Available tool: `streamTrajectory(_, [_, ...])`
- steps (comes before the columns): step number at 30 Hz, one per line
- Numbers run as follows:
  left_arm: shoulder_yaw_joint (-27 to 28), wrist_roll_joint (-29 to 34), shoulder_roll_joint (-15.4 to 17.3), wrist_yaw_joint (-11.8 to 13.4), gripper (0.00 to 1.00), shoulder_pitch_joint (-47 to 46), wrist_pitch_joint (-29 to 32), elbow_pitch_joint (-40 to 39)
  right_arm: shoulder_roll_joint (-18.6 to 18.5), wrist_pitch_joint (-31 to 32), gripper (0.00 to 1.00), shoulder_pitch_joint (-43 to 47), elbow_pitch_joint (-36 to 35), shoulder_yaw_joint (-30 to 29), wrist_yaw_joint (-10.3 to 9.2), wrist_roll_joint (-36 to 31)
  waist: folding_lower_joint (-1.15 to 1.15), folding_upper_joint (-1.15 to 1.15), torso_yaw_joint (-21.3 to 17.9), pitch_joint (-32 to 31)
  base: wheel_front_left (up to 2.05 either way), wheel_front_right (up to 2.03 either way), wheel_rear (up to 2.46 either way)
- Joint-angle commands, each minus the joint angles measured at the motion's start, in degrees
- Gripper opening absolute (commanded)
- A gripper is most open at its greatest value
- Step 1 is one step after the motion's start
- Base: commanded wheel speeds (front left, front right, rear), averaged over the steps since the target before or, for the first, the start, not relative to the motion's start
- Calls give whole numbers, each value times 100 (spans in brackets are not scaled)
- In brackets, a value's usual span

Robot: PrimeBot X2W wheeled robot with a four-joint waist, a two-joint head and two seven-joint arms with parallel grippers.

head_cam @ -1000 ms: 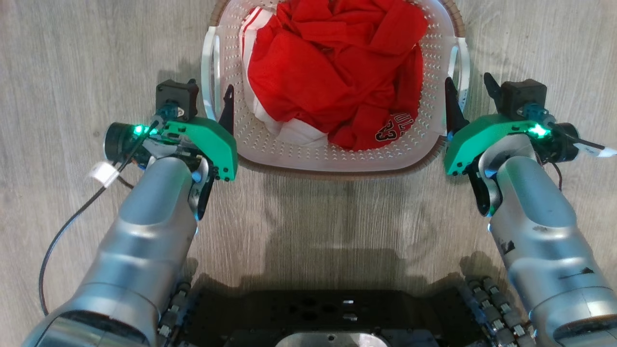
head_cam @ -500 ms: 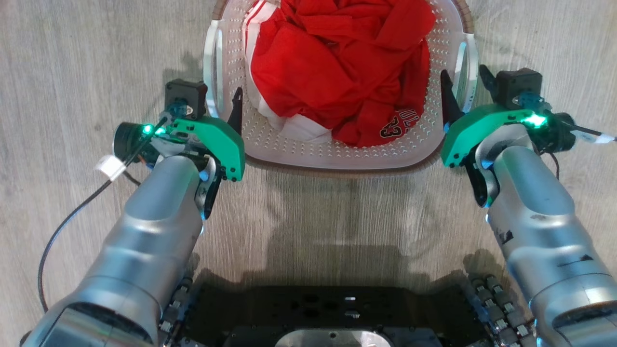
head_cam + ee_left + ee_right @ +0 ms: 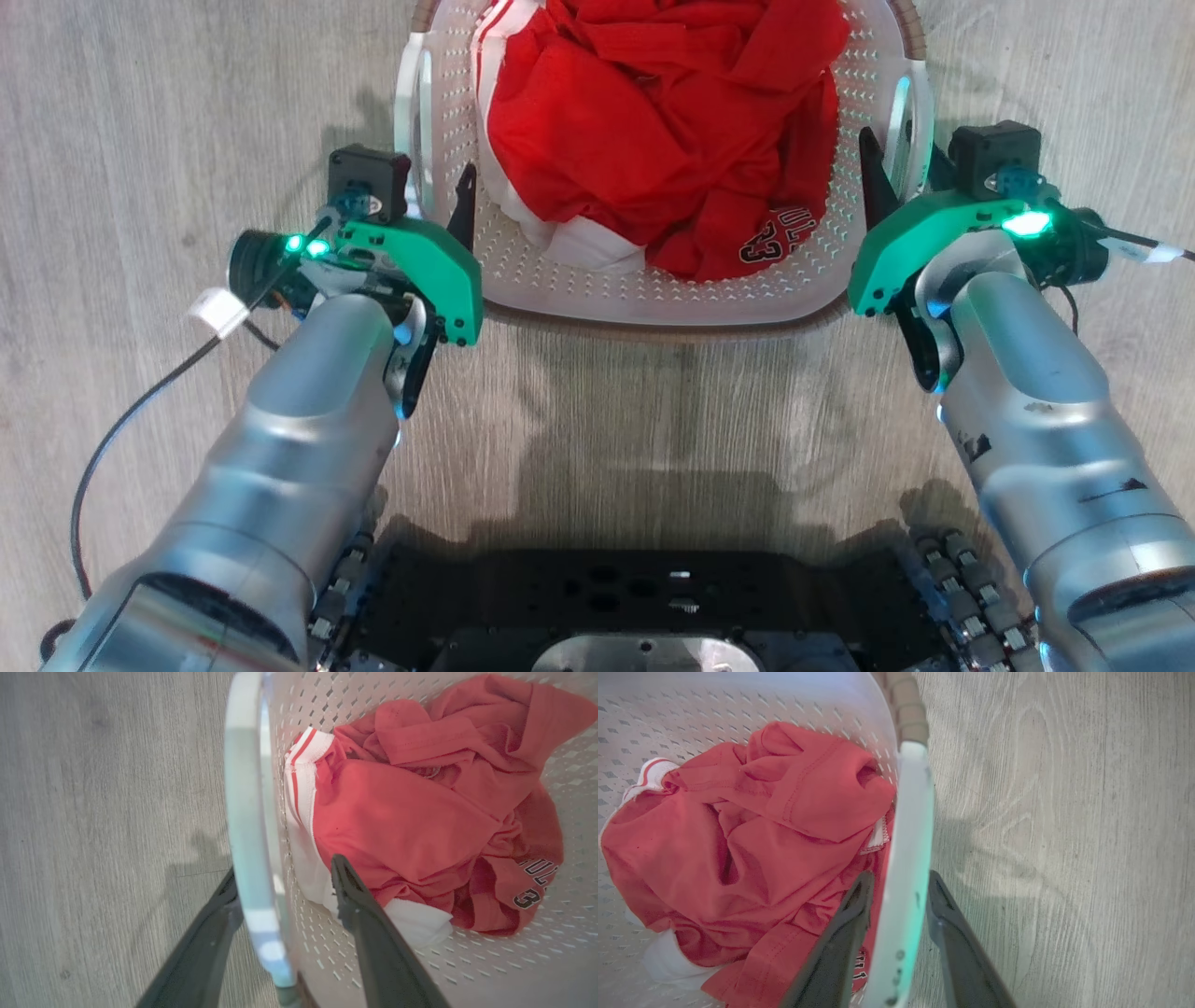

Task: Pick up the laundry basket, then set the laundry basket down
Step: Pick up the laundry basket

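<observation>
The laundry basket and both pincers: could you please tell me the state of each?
Laundry basket, upright, loaded with red clothing.
Left pincer, open, straddling the left handle.
Right pincer, closely flanking the right handle; grip unclear.

**Red kit on grey boards**

In my head view, a heap of red clothing (image 3: 653,121) sits bunched at the top centre, creased and folded over itself. A white band with red stripes (image 3: 495,37) runs along its left edge. A patch of white cloth (image 3: 583,252) shows under its near side. Dark lettering (image 3: 780,238) with pale outlines sits on a red fold at the near right. I can read a 3 in the left wrist view, but the rest is lost in creases. All around lies the floor (image 3: 140,121), pale grey boards with a wood grain. Soft shadows (image 3: 597,420) fall across it nearer to me.
</observation>
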Motion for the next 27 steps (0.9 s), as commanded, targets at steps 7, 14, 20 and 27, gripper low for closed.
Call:
streamTrajectory(7, [-182,-183,139,46,51,-25,-29,2,99,-26,40,185,43,166,14,77,0,0,-6,25,0,0,0])
streamTrajectory(14, [-318,-202,139,77,0,-74,-29,-83,99,-26,12,142,127,163,14,78,0,0,2,33,0,0,0])
streamTrajectory(20, [-407,-259,139,74,0,-39,-29,-134,99,-26,0,118,235,149,14,52,0,0,14,-8,0,0,0])
streamTrajectory(27, [-518,-387,139,79,0,56,-29,-96,99,-26,0,145,380,204,14,120,0,0,15,-170,0,0,0])
